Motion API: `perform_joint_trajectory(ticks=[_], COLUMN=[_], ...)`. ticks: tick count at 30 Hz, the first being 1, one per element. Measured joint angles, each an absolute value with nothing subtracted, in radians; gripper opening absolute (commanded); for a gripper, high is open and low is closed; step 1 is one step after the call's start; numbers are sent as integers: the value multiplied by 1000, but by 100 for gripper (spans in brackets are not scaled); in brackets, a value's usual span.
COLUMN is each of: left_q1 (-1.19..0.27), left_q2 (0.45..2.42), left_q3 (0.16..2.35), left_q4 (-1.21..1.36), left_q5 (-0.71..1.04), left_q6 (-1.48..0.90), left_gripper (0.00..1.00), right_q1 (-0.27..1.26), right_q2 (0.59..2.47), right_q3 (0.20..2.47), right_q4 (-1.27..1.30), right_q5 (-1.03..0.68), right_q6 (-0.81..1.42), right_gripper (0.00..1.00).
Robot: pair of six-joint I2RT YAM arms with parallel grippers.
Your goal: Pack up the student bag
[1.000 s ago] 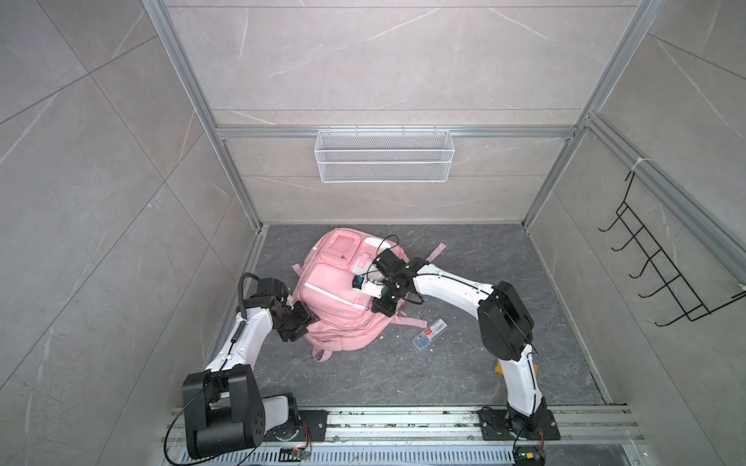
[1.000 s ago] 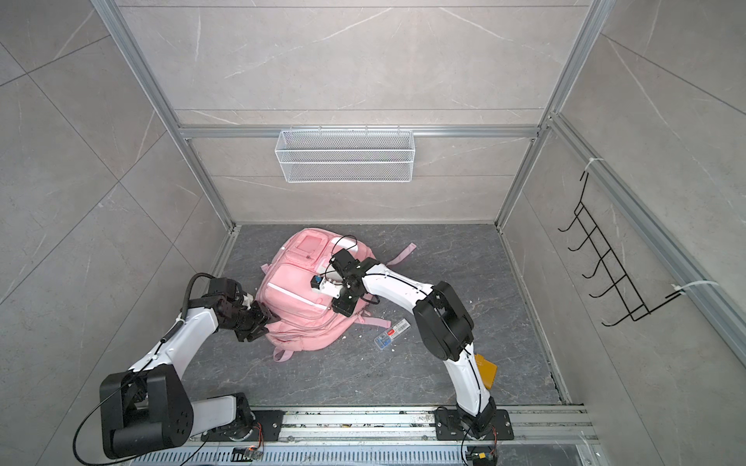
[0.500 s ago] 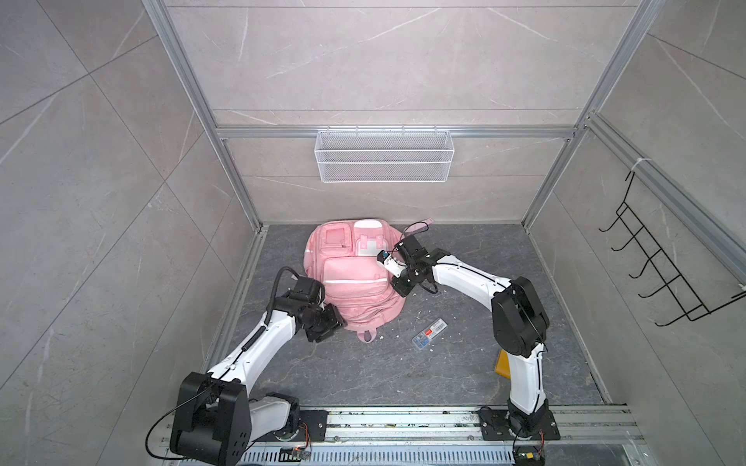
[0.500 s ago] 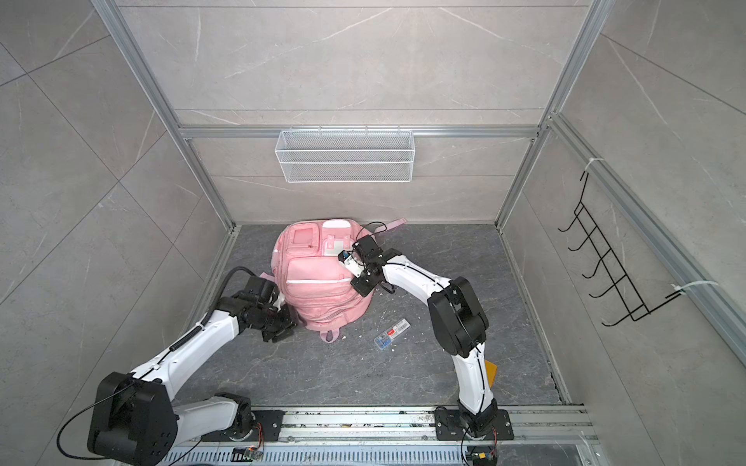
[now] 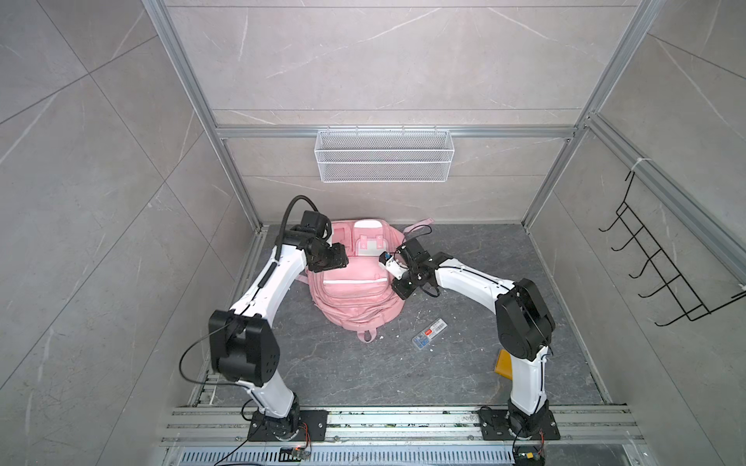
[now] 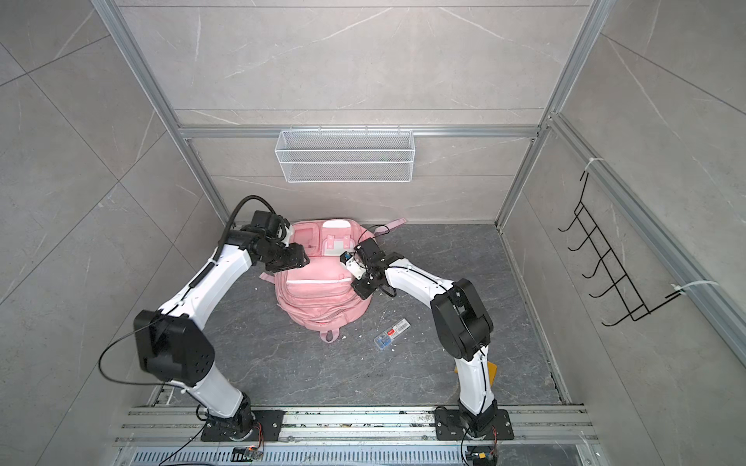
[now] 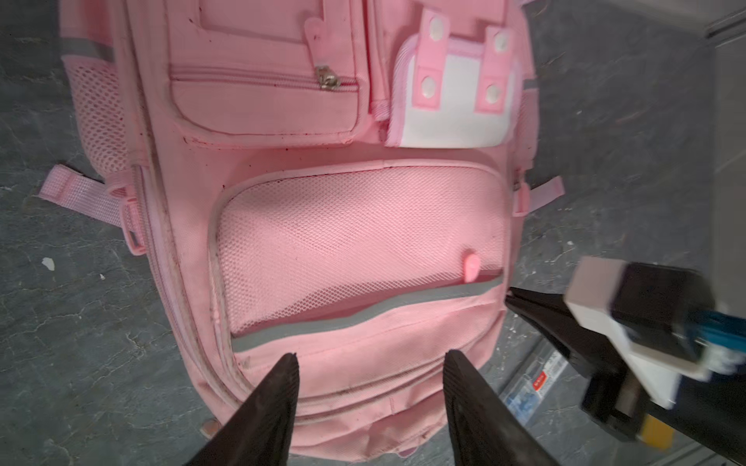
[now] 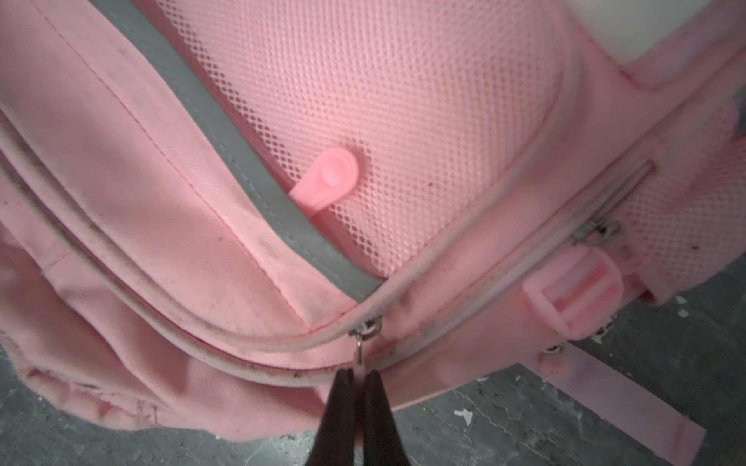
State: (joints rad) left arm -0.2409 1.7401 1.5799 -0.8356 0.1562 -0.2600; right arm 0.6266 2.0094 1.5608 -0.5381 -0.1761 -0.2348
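**Two pincers at the bag: one pinching a zip pull, one wide above the front**

The right pincer point(image 8: 358, 374) is closed to a sliver on the small pink zip pull point(image 8: 358, 352). The pull hangs from a metal slider point(image 8: 367, 326) at the bag's side seam. Just beyond its tips lies a closed zip line under dirty piping. Further on are a grey reflective strip point(image 8: 250, 173) and a mesh pocket with a round pink tab point(image 8: 333, 177). Off to one side of the tips sits a pink strap buckle point(image 8: 573, 290).

The left pincer point(image 7: 371, 353) stands wide with nothing between its fingers. It hovers over the front panel and I see no contact with the fabric. The right pincer shows at the bag's edge beside it.

The student bag point(image 5: 355, 290) lies front-up on the bench point(image 5: 464, 258) between the two pincers. Its white flap pocket point(image 5: 368, 242) is on the side away from the arm bases.

Toward the base of the right arm, well apart from the bag, lie a small clear case with blue contents point(image 5: 430, 333) and a yellow item point(image 5: 502, 363), which the arm partly hides.

The step in hand looks like unzipping a compartment so that things can go in. Which compartment this slider serves I cannot tell.

The next move calls for drawing the pull along the curved track. The soft bag would likely drag, so the left pincer should first press or grip the fabric near the zip.
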Motion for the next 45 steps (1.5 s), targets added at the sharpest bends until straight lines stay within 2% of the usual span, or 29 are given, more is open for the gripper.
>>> perform_joint_trajectory(ticks=[5, 13, 23, 31, 34, 36, 38, 42, 45], left_q1=[-219, -129, -138, -159, -183, -202, -231, -265, -269], left_q2=[1833, 1817, 1715, 1558, 1488, 1447, 1419, 1385, 1367], left_q3=[1604, 1487, 1227, 973, 868, 794, 736, 694, 693], left_q4=[-878, -878, -692, -521, -455, -398, -350, -299, -298], left_q5=[102, 52, 199, 283, 314, 339, 356, 379, 377], left_q6=[-223, -234, -311, -450, -538, -605, -677, -759, -789], left_gripper=[60, 60, 60, 51, 47, 42, 25, 0, 0], right_q1=[626, 628, 630, 628, 627, 627, 628, 645, 663], right_q2=[1994, 1937, 1935, 1934, 1910, 1880, 1849, 1798, 1777], right_q3=[1535, 1444, 1427, 1418, 1350, 1295, 1247, 1181, 1153], right_q4=[-527, -505, -510, -521, -486, -465, -458, -451, -445], right_q5=[-176, -164, -157, -148, -145, -145, -144, -120, -115], right_q6=[-220, -212, -184, -152, -152, -157, -173, -220, -241], right_gripper=[0, 0, 0, 0, 0, 0, 0, 0, 0])
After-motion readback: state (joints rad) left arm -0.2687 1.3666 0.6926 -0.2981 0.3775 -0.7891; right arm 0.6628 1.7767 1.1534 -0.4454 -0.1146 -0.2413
